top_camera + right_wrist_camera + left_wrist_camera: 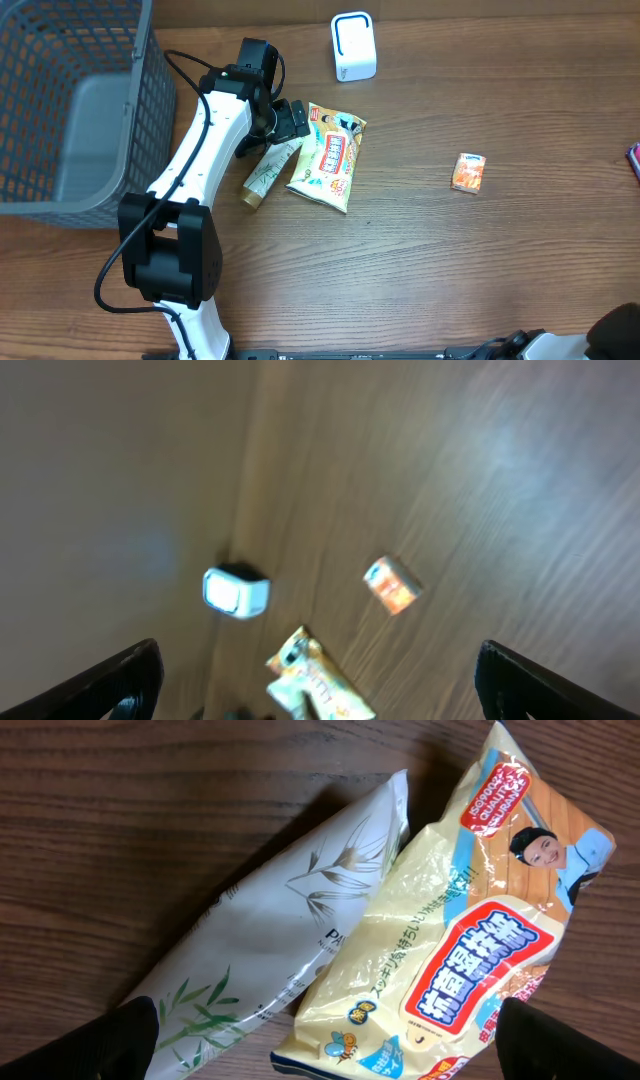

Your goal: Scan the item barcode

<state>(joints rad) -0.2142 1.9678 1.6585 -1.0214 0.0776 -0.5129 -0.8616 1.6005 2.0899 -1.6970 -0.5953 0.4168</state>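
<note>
The left pincer (290,120) hangs wide open over the bag (470,940), which lies flat on the table (450,260), touching a tube (280,920). The bag looks light, soft and crinkly, maybe slippery. Grab one flat edge. The right pincer (320,680) is open too.

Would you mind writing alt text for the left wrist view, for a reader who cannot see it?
A white pouch printed with green leaves and a yellow pack of wipes with a red label lie side by side, touching, on a wooden table. The left gripper is open above them, one dark fingertip in each lower corner, holding nothing.
</note>
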